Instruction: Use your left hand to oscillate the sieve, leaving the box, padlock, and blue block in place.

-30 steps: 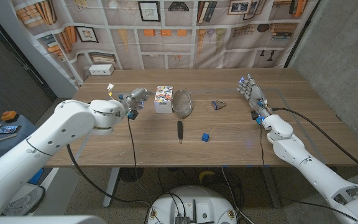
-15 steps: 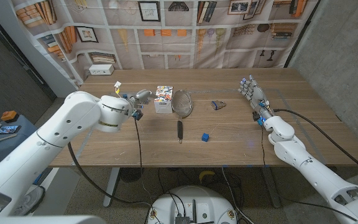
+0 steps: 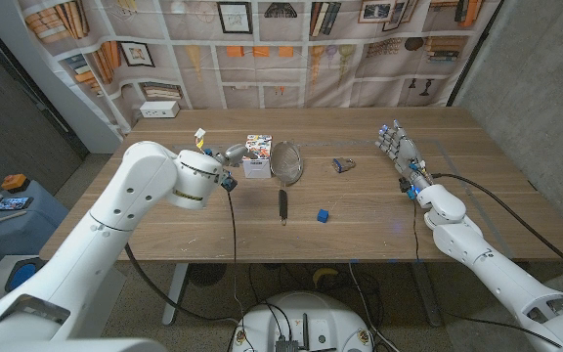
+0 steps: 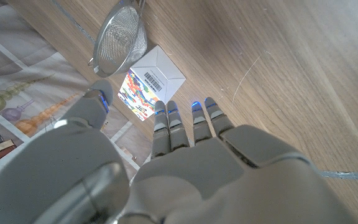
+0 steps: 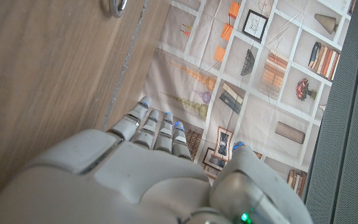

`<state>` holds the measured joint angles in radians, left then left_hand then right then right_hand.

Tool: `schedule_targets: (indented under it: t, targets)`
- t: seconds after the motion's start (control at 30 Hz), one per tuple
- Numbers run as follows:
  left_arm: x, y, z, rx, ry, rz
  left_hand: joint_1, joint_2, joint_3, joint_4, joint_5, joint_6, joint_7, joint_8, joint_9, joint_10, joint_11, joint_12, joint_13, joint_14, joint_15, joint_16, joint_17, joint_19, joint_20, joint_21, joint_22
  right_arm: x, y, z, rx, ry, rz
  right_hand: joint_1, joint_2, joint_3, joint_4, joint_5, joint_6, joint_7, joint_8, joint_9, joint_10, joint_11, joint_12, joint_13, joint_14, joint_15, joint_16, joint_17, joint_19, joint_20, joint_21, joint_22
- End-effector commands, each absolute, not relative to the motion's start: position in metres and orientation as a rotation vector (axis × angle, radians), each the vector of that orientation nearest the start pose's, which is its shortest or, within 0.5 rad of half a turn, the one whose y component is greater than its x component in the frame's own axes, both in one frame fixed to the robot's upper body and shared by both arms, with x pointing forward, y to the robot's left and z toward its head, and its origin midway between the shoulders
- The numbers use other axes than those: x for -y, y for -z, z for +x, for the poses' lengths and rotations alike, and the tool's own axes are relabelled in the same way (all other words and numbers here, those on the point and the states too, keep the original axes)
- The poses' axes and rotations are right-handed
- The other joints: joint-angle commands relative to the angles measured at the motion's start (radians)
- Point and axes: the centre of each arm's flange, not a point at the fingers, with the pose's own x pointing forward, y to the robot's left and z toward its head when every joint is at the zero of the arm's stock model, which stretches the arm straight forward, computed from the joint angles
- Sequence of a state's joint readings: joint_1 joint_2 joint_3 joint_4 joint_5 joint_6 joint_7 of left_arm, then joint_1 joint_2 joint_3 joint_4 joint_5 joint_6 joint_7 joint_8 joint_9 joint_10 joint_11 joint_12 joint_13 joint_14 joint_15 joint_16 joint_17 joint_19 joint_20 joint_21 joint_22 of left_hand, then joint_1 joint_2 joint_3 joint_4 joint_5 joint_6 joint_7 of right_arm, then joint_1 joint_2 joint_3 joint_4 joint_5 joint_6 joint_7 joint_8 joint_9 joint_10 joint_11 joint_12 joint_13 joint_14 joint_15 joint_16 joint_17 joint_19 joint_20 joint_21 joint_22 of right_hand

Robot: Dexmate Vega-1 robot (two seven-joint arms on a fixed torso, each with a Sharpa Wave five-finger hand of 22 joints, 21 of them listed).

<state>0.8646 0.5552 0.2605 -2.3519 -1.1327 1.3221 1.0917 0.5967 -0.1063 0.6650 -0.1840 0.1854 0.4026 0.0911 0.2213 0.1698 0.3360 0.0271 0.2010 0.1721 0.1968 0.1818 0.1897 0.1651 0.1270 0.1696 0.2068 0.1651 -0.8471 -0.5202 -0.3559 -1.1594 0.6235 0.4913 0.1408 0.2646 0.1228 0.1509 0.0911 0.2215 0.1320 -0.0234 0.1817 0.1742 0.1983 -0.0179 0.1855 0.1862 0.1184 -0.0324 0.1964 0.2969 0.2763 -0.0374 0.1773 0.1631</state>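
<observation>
One wooden table (image 3: 379, 210) spans the middle of the head frame, light brown grain with faint scratches. Behind it hangs one backdrop (image 3: 291, 44) printed with bookshelves and framed pictures, across the top of the frame; grey wall at upper right, dark floor at left edge.

Two white arms come in from the bottom corners. Left hand (image 3: 225, 156) sits centre-left of the frame, just left of the box, fingers extended and apart, holding nothing. In the left wrist view the left hand (image 4: 185, 134) shows straight fingers reaching toward the box, not touching it. Right hand (image 3: 397, 149) is at upper right of the frame, well apart from the objects, fingers straight and side by side, empty; whether it touches the table I cannot tell.

One sieve (image 3: 285, 166), centre of frame: round metal mesh bowl, silver rim, black straight handle pointing toward the bottom of the frame. It lies on the table, bowl just right of the box.

One box (image 3: 256, 154), white with colourful print, barcode visible in the wrist view (image 4: 149, 84).

One padlock (image 3: 342, 164), small, dark metal, right of the sieve.

One blue block (image 3: 323, 215), small cube, lower right of the sieve handle.

One white device (image 3: 160, 110) at the table's far upper-left corner.
</observation>
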Motion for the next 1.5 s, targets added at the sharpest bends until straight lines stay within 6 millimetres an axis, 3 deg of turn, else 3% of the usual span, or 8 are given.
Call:
schedule_targets:
  t: [0.03, 0.23, 0.4, 0.6, 1.0, 1.17, 1.3, 1.5]
  targets:
    - [-0.184, -0.018, 0.472, -0.048, -0.146, 0.379, 0.030, -0.002, -0.018, 0.006, 0.001, 0.009, 0.001, -0.018, 0.004, 0.006, -0.003, -0.007, 0.002, 0.059, 0.002, 0.008, 0.004, 0.100, -0.005, 0.024, 0.007, 0.330, 0.050, 0.650, 0.681, -0.214, -0.022, 0.004, 0.007, 0.008, -0.005, 0.000, 0.005, -0.005, 0.005, 0.002, 0.009, 0.001, 0.006, 0.000, 0.001, -0.002, 0.005, 0.001, -0.003, -0.004, 0.006, 0.003]
    - [-0.182, -0.019, 0.472, -0.054, -0.126, 0.375, 0.049, 0.000, -0.040, 0.009, 0.000, 0.006, -0.007, -0.030, 0.005, -0.008, -0.015, -0.012, 0.003, 0.124, -0.018, 0.009, 0.004, 0.237, 0.011, 0.053, 0.011, 0.331, 0.053, 0.650, 0.683, -0.210, -0.016, 0.005, 0.008, 0.010, -0.006, -0.001, 0.005, -0.005, 0.005, 0.002, 0.008, 0.001, 0.005, 0.000, 0.001, -0.003, 0.005, -0.001, -0.003, -0.005, 0.006, 0.003]
    - [-0.183, -0.016, 0.473, -0.067, -0.115, 0.367, 0.073, -0.005, -0.071, 0.008, -0.001, 0.005, -0.013, -0.035, 0.005, -0.017, -0.018, -0.012, 0.003, 0.205, -0.047, 0.008, 0.005, 0.427, -0.009, 0.100, 0.013, 0.332, 0.056, 0.648, 0.681, -0.211, -0.016, 0.006, 0.009, 0.012, -0.008, -0.001, 0.005, -0.005, 0.005, 0.002, 0.007, 0.001, 0.005, 0.000, 0.002, -0.003, 0.005, -0.003, -0.002, -0.005, 0.006, 0.003]
    - [-0.182, -0.010, 0.474, -0.083, -0.107, 0.391, 0.082, -0.011, -0.089, 0.009, -0.002, -0.020, -0.013, -0.042, 0.006, -0.042, -0.009, -0.016, 0.004, 0.254, -0.064, 0.012, 0.006, 0.476, -0.044, 0.108, 0.014, 0.332, 0.059, 0.646, 0.675, -0.214, -0.016, 0.007, 0.010, 0.014, -0.009, -0.001, 0.004, -0.006, 0.005, 0.002, 0.007, 0.001, 0.005, 0.000, 0.002, -0.003, 0.005, -0.005, -0.002, -0.004, 0.007, 0.003]
    - [-0.180, -0.001, 0.475, -0.108, -0.090, 0.369, 0.118, -0.008, -0.147, 0.014, -0.003, -0.001, -0.017, -0.035, 0.007, -0.022, -0.024, -0.007, 0.005, 0.451, -0.208, 0.040, 0.017, 0.646, -0.146, 0.150, 0.020, 0.332, 0.063, 0.644, 0.663, -0.225, -0.021, 0.008, 0.012, 0.019, -0.013, -0.003, 0.004, -0.006, 0.005, 0.002, 0.006, 0.001, 0.004, 0.000, 0.001, -0.003, 0.005, -0.010, -0.002, -0.004, 0.007, 0.003]
    - [-0.178, 0.004, 0.476, -0.125, -0.077, 0.369, 0.125, 0.010, -0.177, 0.020, -0.002, 0.004, -0.015, -0.035, 0.008, -0.014, -0.024, -0.006, 0.006, 0.564, -0.296, 0.071, 0.029, 0.722, -0.203, 0.176, 0.024, 0.333, 0.063, 0.643, 0.659, -0.226, -0.026, 0.008, 0.013, 0.021, -0.015, -0.003, 0.004, -0.006, 0.005, 0.002, 0.006, 0.001, 0.004, 0.000, 0.003, -0.004, 0.005, -0.013, -0.002, -0.004, 0.007, 0.003]
    - [-0.178, 0.006, 0.478, -0.142, -0.066, 0.355, 0.117, 0.028, -0.185, 0.026, 0.000, 0.008, -0.014, -0.035, 0.008, -0.012, -0.026, -0.007, 0.006, 0.657, -0.356, 0.095, 0.033, 0.778, -0.232, 0.199, 0.028, 0.333, 0.063, 0.643, 0.652, -0.227, -0.025, 0.009, 0.014, 0.023, -0.016, -0.004, 0.004, -0.006, 0.005, 0.002, 0.004, 0.002, 0.004, 0.000, 0.004, -0.004, 0.006, -0.014, -0.002, -0.005, 0.007, 0.003]
    - [-0.178, 0.007, 0.483, -0.152, -0.069, 0.345, 0.111, 0.056, -0.185, 0.027, 0.001, -0.001, -0.024, -0.038, 0.008, -0.010, -0.039, -0.007, 0.007, 0.795, -0.400, 0.131, 0.040, 0.868, -0.279, 0.243, 0.035, 0.333, 0.065, 0.644, 0.647, -0.227, -0.021, 0.010, 0.015, 0.026, -0.018, -0.005, 0.005, -0.006, 0.005, 0.002, 0.004, 0.002, 0.004, 0.000, 0.005, -0.005, 0.006, -0.016, -0.002, -0.005, 0.008, 0.003]
